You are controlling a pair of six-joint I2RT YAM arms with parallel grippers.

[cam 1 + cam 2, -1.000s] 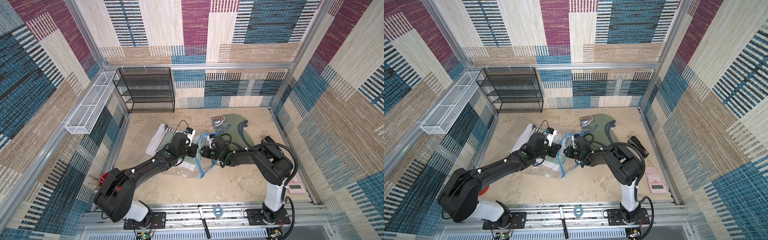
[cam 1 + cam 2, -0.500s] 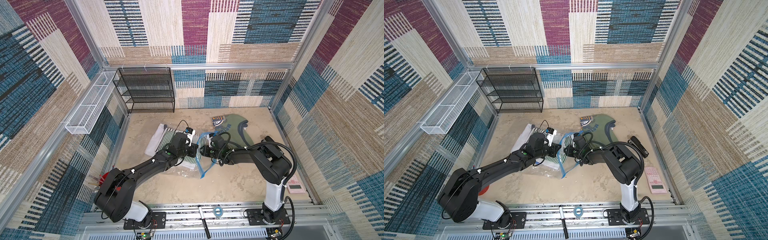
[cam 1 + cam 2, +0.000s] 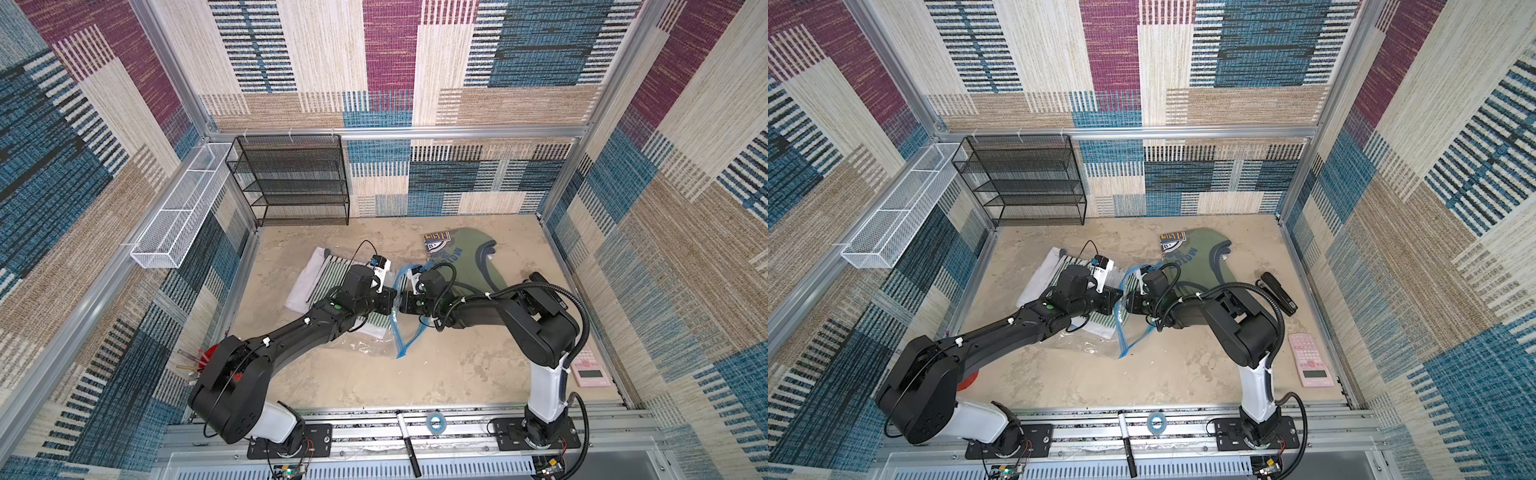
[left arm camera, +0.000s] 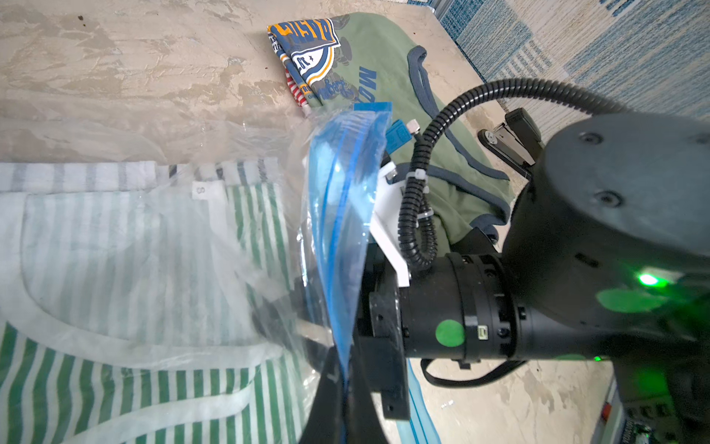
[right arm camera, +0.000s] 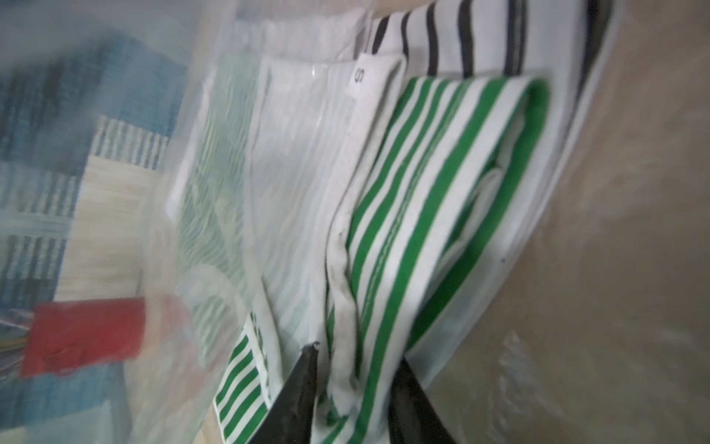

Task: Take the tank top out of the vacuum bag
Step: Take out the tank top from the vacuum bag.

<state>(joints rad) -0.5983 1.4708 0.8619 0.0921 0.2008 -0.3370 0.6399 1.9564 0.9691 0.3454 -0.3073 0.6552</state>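
The vacuum bag (image 3: 368,345) lies mid-floor, clear and crinkly, with its blue zip strip (image 3: 409,338) standing up between my two grippers. My left gripper (image 4: 342,361) is shut on that blue zip strip (image 4: 345,215) and holds the mouth up. The tank top (image 4: 115,238), green-and-white striped with white edging, lies inside the bag. My right gripper (image 5: 357,357) reaches in through the mouth. It is part open around a bunched fold of the tank top (image 5: 442,184). In both top views the left gripper (image 3: 390,300) and right gripper (image 3: 1128,305) almost touch.
An olive shirt (image 3: 465,257) and a folded patterned cloth (image 3: 436,241) lie behind the right arm. A black stapler (image 3: 1277,293) and pink calculator (image 3: 1310,359) sit at the right wall. A black mesh shelf (image 3: 299,183) and white wire basket (image 3: 178,212) stand back left.
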